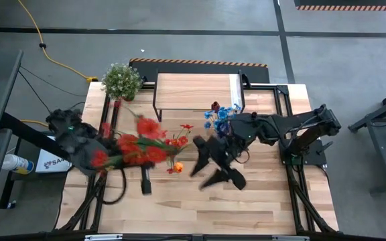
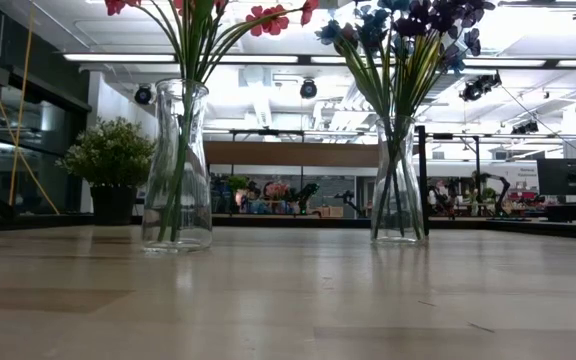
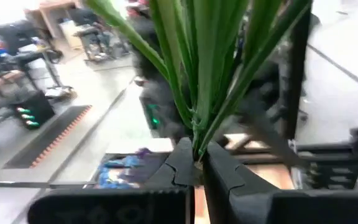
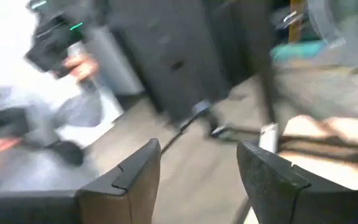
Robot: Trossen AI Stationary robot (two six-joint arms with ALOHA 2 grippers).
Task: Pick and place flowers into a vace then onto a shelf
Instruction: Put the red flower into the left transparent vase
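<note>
From the level view across the desk (image 2: pixel 288 300), two clear glass vases stand nearest: the left vase (image 2: pixel 178 170) holds green stems topped by red flowers (image 2: pixel 268 18), and the right vase (image 2: pixel 398 180) holds blue and purple flowers (image 2: pixel 418 20); both bunches are cut off by the picture's upper edge, so their full shape cannot be seen there. Neither arm shows in that view. From above, the left tool (image 1: pixel 102 159) sits at the left side of the desk, buried under the red blooms, so its fingers are hard to make out; its own wrist view shows the dark fingers (image 3: pixel 219 171) pinched tight on a bundle of green stems (image 3: pixel 197 74) that rise out of the picture. An orange tulip (image 1: pixel 177 167) shows at the near edge of the red bunch. The right tool (image 1: pixel 216 164) hangs near the middle of the desk, just in front of the blue spray, its two fingers (image 4: pixel 138 168) standing well apart with nothing between them; the wrist picture behind them is heavily smeared and little can be read in it. Farther back, the shelf (image 1: pixel 193 90) stands at the rear of the desk with its wooden top bare, and a potted plant (image 1: pixel 121 80) sits beside its left end.
</note>
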